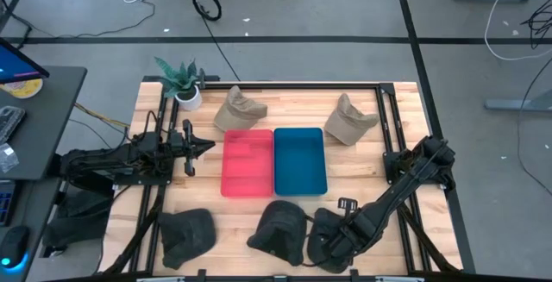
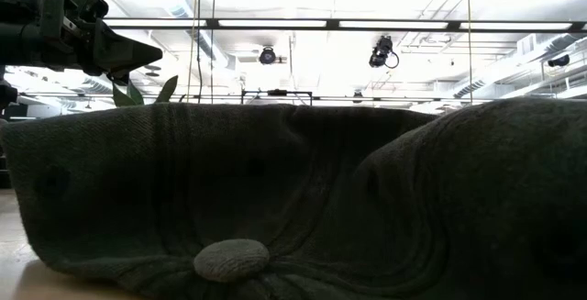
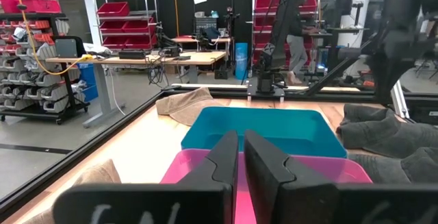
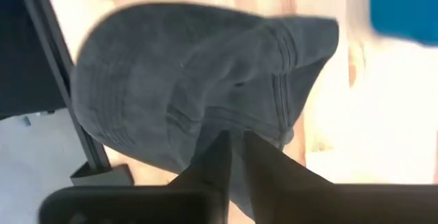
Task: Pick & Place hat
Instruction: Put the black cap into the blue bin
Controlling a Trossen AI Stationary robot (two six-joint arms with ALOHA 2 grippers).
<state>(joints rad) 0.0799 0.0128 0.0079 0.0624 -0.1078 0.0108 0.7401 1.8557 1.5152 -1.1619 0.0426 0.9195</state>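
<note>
The left gripper [image 1: 205,147] hovers over the table's [image 1: 362,157] left side, pointing at the pink tray [image 1: 247,163]. Its own wrist view shows the fingers [image 3: 222,161] nearly together with only a thin gap, and nothing between them. In the low view this gripper [image 2: 151,55] shows only in the upper left corner.

Near the table's far left corner stands a small plant [image 1: 179,81] in a white pot. Just right of it lies a tan hat [image 1: 239,110], crumpled, so its shape is hard to read. At the near edge on the left sits a dark hat [image 1: 185,235].

The pink tray and the blue tray [image 1: 299,159] lie side by side in the middle, touching.

In front of the trays, near the near edge, lies a second dark hat [image 1: 280,228]. Beside it to the right is a third dark hat [image 1: 327,233], much of it covered by the right arm. The right gripper [image 1: 330,246] is moving above this hat at the table's near edge. In the right wrist view the fingers [image 4: 217,157] stand close together above the hat; that picture is smeared, and I cannot tell whether cloth is pinched between them.

The low view is almost filled by a dark hat [image 2: 303,199] up close, its top button [image 2: 231,260] facing the camera; it blocks the rest of the table.

A second tan hat [image 1: 352,119] lies toward the far right corner.
</note>
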